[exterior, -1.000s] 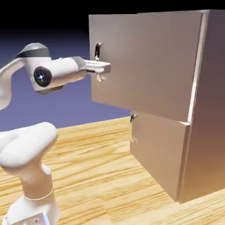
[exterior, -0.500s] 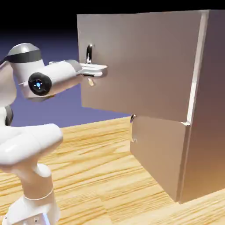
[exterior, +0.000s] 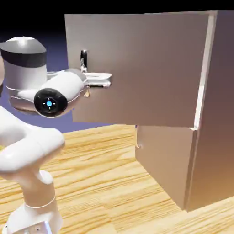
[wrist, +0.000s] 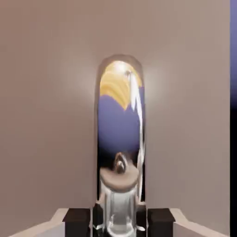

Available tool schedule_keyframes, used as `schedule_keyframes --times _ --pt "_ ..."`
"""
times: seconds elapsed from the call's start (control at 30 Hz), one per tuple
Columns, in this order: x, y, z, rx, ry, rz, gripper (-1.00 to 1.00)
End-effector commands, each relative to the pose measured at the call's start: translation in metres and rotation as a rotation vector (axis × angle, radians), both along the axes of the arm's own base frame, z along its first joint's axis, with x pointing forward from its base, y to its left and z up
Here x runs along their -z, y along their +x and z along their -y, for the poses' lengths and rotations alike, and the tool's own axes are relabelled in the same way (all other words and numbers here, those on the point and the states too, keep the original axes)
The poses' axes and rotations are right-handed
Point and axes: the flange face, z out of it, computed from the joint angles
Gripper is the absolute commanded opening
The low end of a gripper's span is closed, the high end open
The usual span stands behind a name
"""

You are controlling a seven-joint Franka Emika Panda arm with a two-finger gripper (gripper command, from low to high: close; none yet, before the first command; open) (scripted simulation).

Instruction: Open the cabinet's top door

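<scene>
The cabinet (exterior: 219, 114) stands at the exterior view's right. Its top door (exterior: 141, 64) is swung partly out, hinged on the right. The door's curved silver handle (exterior: 83, 58) sits near the free left edge. My gripper (exterior: 98, 81) is shut on the handle's lower part, and the hand hides that part. In the hand view the shiny handle (wrist: 121, 134) rises between my dark fingertips (wrist: 77, 216), with the gripper (wrist: 119, 217) closed around its base against the door panel (wrist: 46, 115).
The shorter lower door (exterior: 164, 160) is closed, and its small handle (exterior: 138, 135) sits below the top door's bottom edge. The wooden table (exterior: 100, 183) spreads in front of the cabinet. My arm's white base link (exterior: 32, 155) stands at the lower left.
The top door has swung further open toward the exterior view's left. My hand has moved left with the handle, its grip unchanged.
</scene>
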Motion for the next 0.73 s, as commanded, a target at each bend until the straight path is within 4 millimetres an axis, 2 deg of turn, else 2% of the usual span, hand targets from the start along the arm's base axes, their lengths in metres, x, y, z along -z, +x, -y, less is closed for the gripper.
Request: schedule_keyframes --times 0.0,0.3,0.67,0.7 --pt "0.0 -0.001 0.008 -0.021 0.0 0.0 -1.0" --pt "0.0 0.0 0.085 -0.21 0.0 0.0 -1.0" --pt "0.0 0.019 0.173 -0.432 0.0 0.0 -1.0" --pt "0.0 0.019 0.173 -0.432 0.0 0.0 1.0"
